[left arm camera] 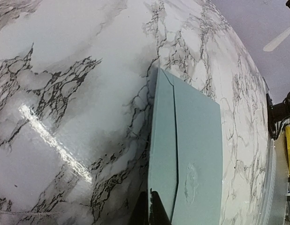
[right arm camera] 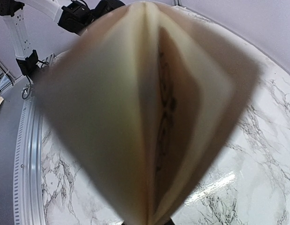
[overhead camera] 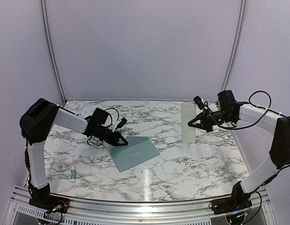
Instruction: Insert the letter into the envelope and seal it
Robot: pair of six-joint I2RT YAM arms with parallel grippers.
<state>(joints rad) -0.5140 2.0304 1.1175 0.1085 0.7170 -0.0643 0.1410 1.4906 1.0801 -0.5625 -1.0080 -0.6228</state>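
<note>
The right gripper (overhead camera: pixel 192 123) pinches the tan letter (overhead camera: pixel 187 122), holding it upright above the marble table (overhead camera: pixel 182 159); up close its writing blurs. The left gripper (overhead camera: pixel 122 141) is closed on the left corner of the slate-blue envelope (overhead camera: pixel 134 153), lying flat, flap edge creased; its fingertips (left arm camera: pixel 154 211) are mostly cropped.

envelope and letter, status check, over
Left gripper shut on envelope corner, envelope flat on table. Right gripper shut on letter, held up off table. Nothing between them.
</note>
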